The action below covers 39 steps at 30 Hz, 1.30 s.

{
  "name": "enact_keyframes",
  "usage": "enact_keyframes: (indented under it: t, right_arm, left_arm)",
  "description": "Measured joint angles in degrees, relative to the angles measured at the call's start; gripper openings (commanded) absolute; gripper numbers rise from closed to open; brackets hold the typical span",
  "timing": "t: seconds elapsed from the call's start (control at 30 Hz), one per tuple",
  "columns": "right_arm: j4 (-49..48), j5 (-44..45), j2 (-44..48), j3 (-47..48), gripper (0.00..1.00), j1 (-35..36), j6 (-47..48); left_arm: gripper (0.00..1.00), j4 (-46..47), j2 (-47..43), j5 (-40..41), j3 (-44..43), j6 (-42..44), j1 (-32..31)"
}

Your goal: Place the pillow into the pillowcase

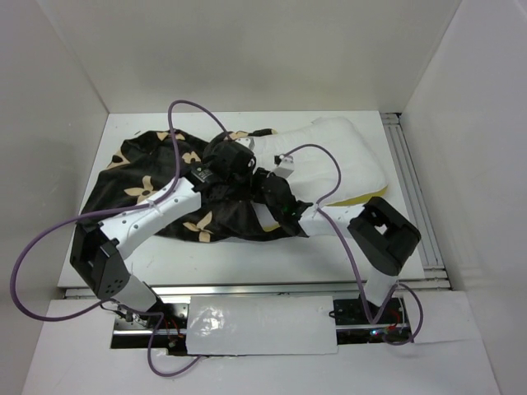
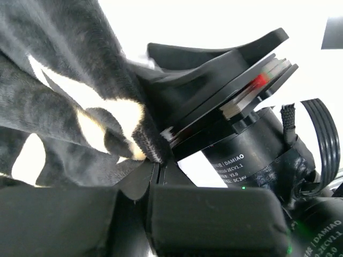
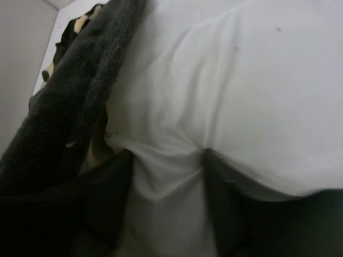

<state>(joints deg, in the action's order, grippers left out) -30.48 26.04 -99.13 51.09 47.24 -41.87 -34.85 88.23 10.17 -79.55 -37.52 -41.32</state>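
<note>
The pillow (image 1: 338, 156) is lying across the far right of the counter (image 1: 247, 251), plump and white, its yellow piping (image 1: 362, 197) showing along the near edge. The pillowcase (image 1: 144, 181) is sprawling in a crumpled heap to its left; its edge is meeting the pillow's left end under the two wrists, where I cannot tell how much is already inside.

Both are looking light and very soft. The pillow is likely going to squash and bulge rather than slide as one piece, so I am judging a corner or the seam a better hold than a pinch of loose cover; the plush case is probably going to sag shut unless its hem is being held up and wide.

The left gripper (image 2: 154, 163) is clamping shut on the pillowcase's hem, right at the cloth's edge. The right gripper (image 3: 166, 214) is standing with its fingers (image 3: 230, 225) parted; a ridge of pillow cover is bulging between them, seemingly loose rather than pinched.

Around them, the purple cables (image 1: 194, 102) are looping over case and pillow and could be catching on the cloth. The two wrists are crowding each other at the opening, the right arm's motor sitting just beside the left gripper. A metal rail (image 1: 409, 189) is running along the counter's right side, near the pillow's far end.
</note>
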Motion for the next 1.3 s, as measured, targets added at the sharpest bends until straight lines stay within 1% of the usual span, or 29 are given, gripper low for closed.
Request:
enact_keyframes:
  t: [0.03,0.07,0.17,0.23,0.27,0.3,0.33,0.37,0.43,0.47,0.5,0.53,0.63,0.7,0.77,0.83,0.87,0.97,1.03,1.1,1.17,1.2,1.3]
  right_arm:
    - [-0.85,-1.25,-0.63,-0.09,0.88,0.13,0.74]
    - [-1.70,-2.16,-1.09,-0.20,0.93,0.13,1.27]
    - [-3.08,-4.07,-1.03,-0.94,0.99,-0.46,2.43]
    - [-2.56,-4.94,-0.07,-1.42,0.99,-1.36,2.62]
    - [-1.97,-5.40,0.81,-1.70,0.99,-1.97,2.75]
    - [-0.85,-5.99,2.05,-2.01,0.99,-2.82,2.80]
    - [0.61,-6.47,3.34,-2.05,0.99,-3.89,2.78]
    - [2.56,-7.15,5.03,-2.05,0.99,-5.40,2.75]
    - [6.91,-7.91,8.98,-2.05,0.99,-8.57,2.67]
    - [9.22,-8.09,11.43,-2.01,0.99,-10.19,2.82]
    - [11.39,-8.20,13.75,-1.95,0.99,-11.87,3.13]
    - [13.77,-8.31,15.85,-1.60,0.99,-13.75,3.69]
    - [19.71,-10.01,19.04,1.25,0.99,-19.54,8.44]
    - [22.99,-14.56,18.49,4.61,0.99,-24.11,15.37]
    - [25.77,-20.02,16.04,9.09,0.97,-28.48,23.41]
    - [27.39,-25.66,11.96,13.97,0.95,-32.61,31.39]
    - [27.63,-28.96,9.77,16.06,0.94,-34.14,35.06]
    - [30.51,-39.04,2.14,22.34,0.94,-38.01,46.05]
    - [36.59,-43.74,-5.11,30.03,0.94,-38.93,52.59]
    - [40.52,-45.72,-12.22,37.90,0.94,-38.69,56.83]
    - [43.43,-46.56,-17.81,43.50,0.94,-37.97,59.69]
    - [44.33,-46.56,-20.24,45.72,0.94,-37.46,60.85]
    - [44.61,-45.72,-24.22,47.12,0.97,-35.54,64.00]
  left_arm:
    - [0.00,-0.46,0.00,0.02,0.20,0.09,0.02]
    - [0.00,-0.81,0.00,0.13,0.42,0.13,0.02]
    - [0.00,-1.20,0.00,0.24,0.85,-0.02,0.11]
    - [0.00,-1.05,0.00,-0.04,0.85,-0.09,0.13]
    - [0.05,-0.87,0.00,-0.31,0.85,-0.13,0.17]
    - [0.12,-0.72,0.00,-0.76,0.85,-0.20,0.17]
    - [0.22,-0.66,0.00,-1.09,0.85,-0.22,0.17]
    - [0.45,-0.66,0.00,-1.16,0.94,-0.11,0.15]
    - [0.61,-0.70,0.00,-1.42,1.18,0.31,0.17]
    - [0.71,-0.70,-0.02,-1.46,1.31,0.39,0.17]
    - [0.91,-0.63,-0.20,-1.46,1.53,0.63,0.28]
    - [1.00,-0.70,-0.46,-1.40,1.73,1.11,0.33]
    - [1.00,-1.01,-1.36,-0.83,1.88,1.62,0.70]
    - [1.00,-1.73,-1.29,-0.26,0.83,2.10,1.36]
    - [1.00,-3.13,0.07,0.33,-2.23,2.95,3.04]
    - [1.00,-4.63,2.56,0.76,-7.65,3.39,5.33]
    - [0.97,-4.68,5.09,1.16,-10.36,3.78,7.23]
    - [0.97,-6.05,13.77,2.32,-21.70,5.20,11.47]
    - [0.97,-7.32,20.11,3.37,-29.24,6.51,13.64]
    - [0.97,-8.17,26.29,3.76,-35.32,7.78,14.95]
    - [0.97,-9.88,32.28,3.89,-40.89,8.83,15.76]
    - [0.97,-10.40,35.15,3.69,-43.10,9.18,16.09]
    - [0.89,-11.98,41.40,2.40,-46.49,10.51,16.94]
